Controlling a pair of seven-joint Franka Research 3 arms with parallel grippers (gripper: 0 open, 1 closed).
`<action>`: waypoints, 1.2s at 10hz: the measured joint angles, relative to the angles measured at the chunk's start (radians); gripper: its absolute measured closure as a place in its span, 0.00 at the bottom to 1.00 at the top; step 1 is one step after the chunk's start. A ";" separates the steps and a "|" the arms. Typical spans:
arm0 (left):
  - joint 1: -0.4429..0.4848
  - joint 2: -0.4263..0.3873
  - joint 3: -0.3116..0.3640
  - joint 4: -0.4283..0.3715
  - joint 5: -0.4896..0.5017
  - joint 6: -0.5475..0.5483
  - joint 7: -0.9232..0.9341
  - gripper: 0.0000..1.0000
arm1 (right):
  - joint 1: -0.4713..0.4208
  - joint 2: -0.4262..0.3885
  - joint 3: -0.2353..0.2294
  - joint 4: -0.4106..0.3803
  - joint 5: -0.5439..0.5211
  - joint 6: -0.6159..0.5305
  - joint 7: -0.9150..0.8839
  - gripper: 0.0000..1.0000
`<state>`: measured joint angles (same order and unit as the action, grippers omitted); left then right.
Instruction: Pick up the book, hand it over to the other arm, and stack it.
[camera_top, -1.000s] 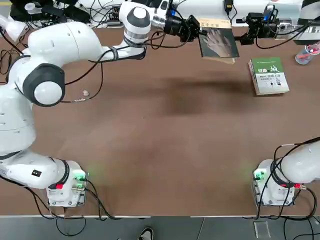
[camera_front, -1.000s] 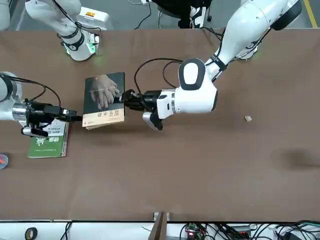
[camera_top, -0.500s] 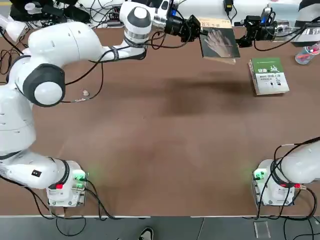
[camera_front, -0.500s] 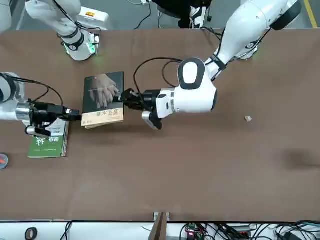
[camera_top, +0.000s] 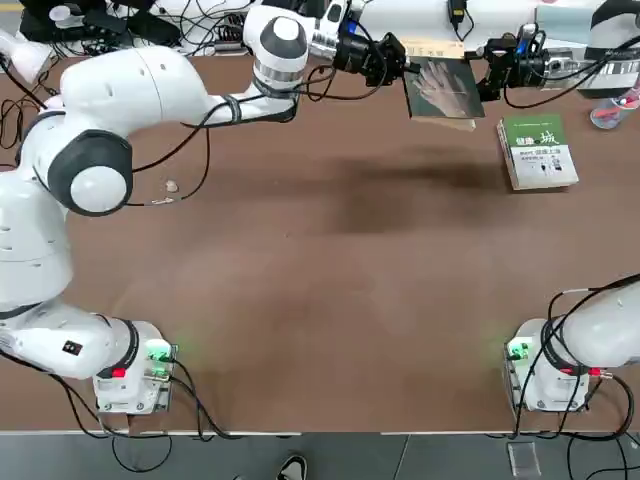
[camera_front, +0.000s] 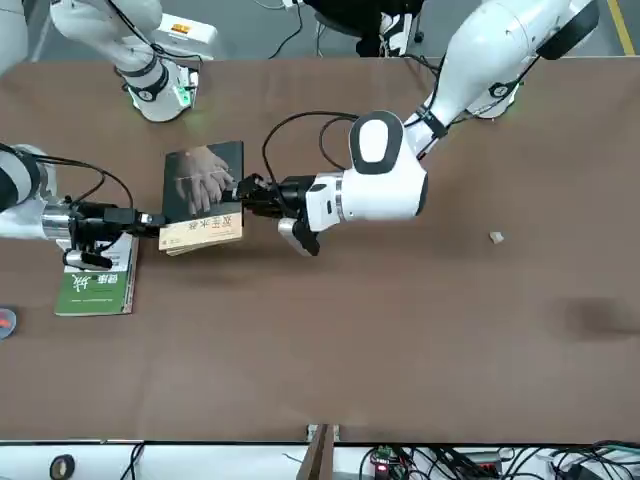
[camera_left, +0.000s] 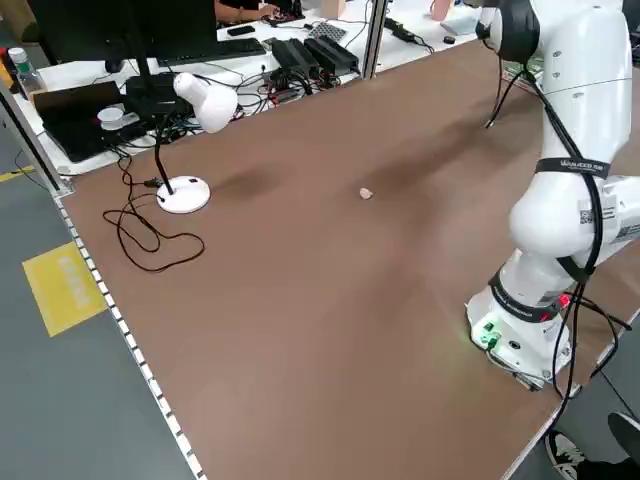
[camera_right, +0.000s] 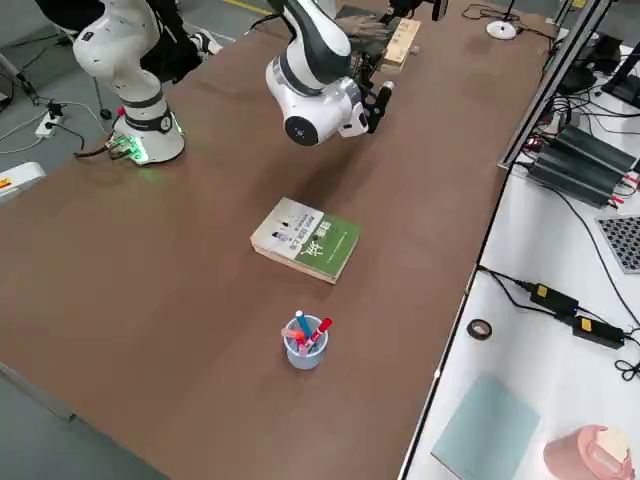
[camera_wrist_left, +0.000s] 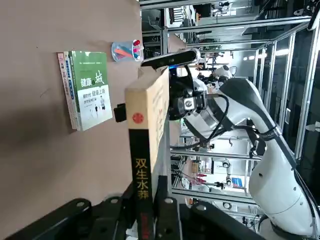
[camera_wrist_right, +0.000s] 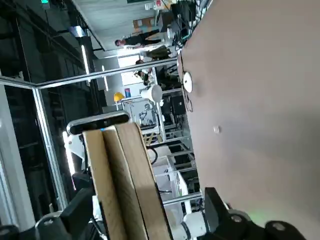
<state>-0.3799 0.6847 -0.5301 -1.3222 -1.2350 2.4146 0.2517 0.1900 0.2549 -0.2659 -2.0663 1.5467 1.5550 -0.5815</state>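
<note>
The book (camera_top: 445, 90), dark grey-green with a pale hand on its cover and a tan band, hangs above the table's far edge. My left gripper (camera_top: 404, 68) is shut on its spine side (camera_wrist_left: 141, 170), also seen from the front (camera_front: 238, 190). My right gripper (camera_top: 484, 78) is open at the book's opposite edge (camera_front: 157, 218). In the right wrist view the book's tan page edge (camera_wrist_right: 125, 180) stands between the two spread fingers (camera_wrist_right: 220, 212), and I cannot tell whether they touch it.
A green-and-white book (camera_top: 538, 150) lies flat on the table to the right of the held one (camera_right: 308, 238). A cup of pens (camera_right: 303, 340) stands near the right edge. A small pale scrap (camera_top: 171, 186) and a white desk lamp (camera_left: 195, 100) are at the left.
My right gripper has moved left toward the book until its open fingers straddle the book's edge. The left arm has shifted the book slightly toward it.
</note>
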 joint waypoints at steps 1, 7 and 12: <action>-0.001 0.000 0.000 0.000 0.000 0.001 0.000 0.83 | 0.000 0.000 -0.001 -0.009 0.000 -0.009 0.000 0.02; -0.012 0.000 0.000 0.004 0.000 0.023 -0.004 0.83 | 0.000 -0.009 -0.006 -0.050 0.002 -0.042 0.031 0.02; -0.027 0.000 0.000 0.008 0.000 0.049 -0.008 0.83 | 0.000 -0.047 -0.011 -0.066 0.002 -0.076 0.085 0.02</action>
<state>-0.4067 0.6847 -0.5304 -1.3142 -1.2350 2.4638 0.2438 0.1899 0.2084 -0.2773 -2.1320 1.5486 1.4792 -0.4968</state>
